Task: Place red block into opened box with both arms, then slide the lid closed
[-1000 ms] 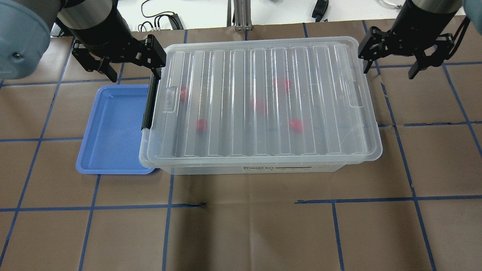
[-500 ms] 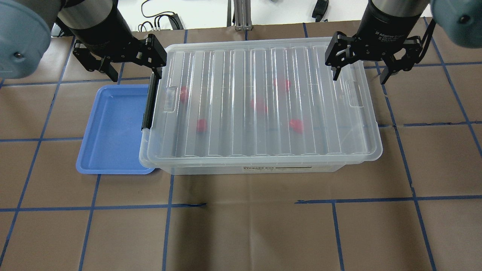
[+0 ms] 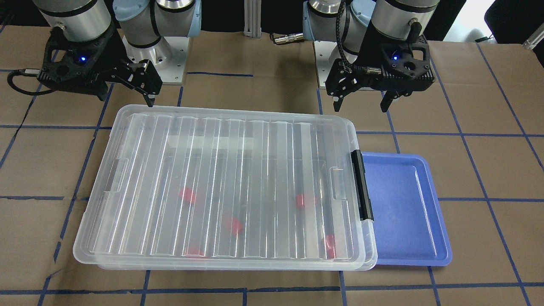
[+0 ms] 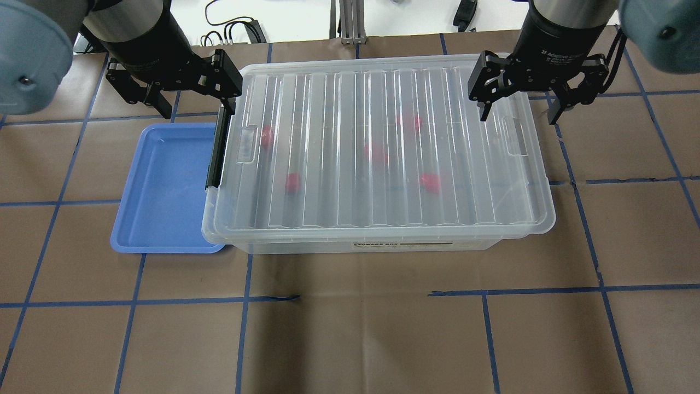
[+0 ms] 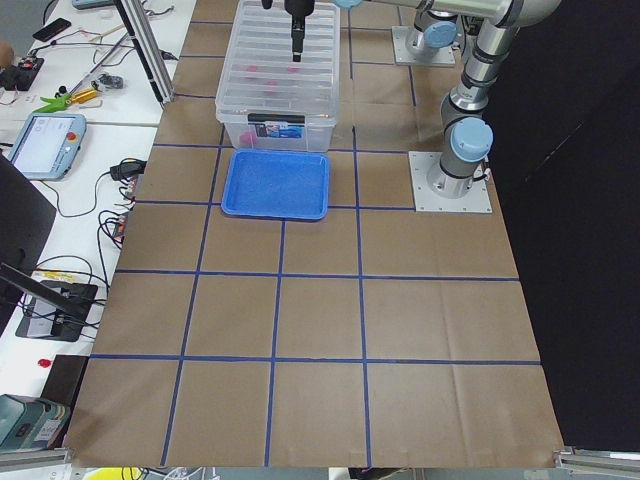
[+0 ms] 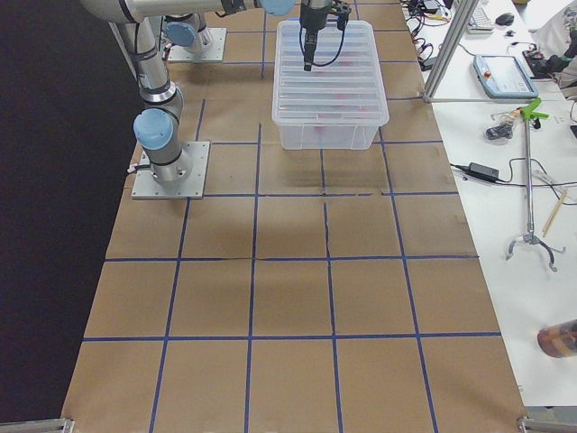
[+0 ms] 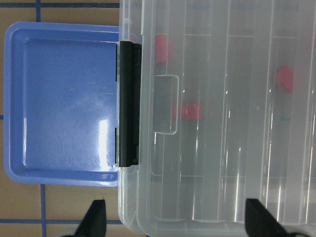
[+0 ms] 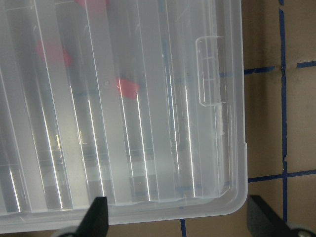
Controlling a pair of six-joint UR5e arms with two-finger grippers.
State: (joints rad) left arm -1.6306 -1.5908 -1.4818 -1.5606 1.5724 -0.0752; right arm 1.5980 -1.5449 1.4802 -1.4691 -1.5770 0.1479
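**Both jaws spread over the far corners of the covered box**

On my left wrist feed the jaws are released and hold nothing: one tip hangs over the brown surface [image 4: 350, 339] beside the blue tray [image 4: 164, 180], the other over the lid [image 4: 339, 164]. The left arm [image 4: 142, 49] hovers at the box's far corner, by the black latch bar [image 4: 217, 150]. The right arm [image 4: 558, 38] is at the opposite far corner, its jaws also released and bare, one tip above the ridged lid, the other out past the lid's short edge. I cannot tell whether either tip touches the plastic.

The lid lies flat on the box [image 4: 306, 246], sitting slightly toward the right end, where it overhangs. Five red blocks [image 4: 293, 181] show blurred through it, scattered on the box floor. The tray touches the latch end of the box.
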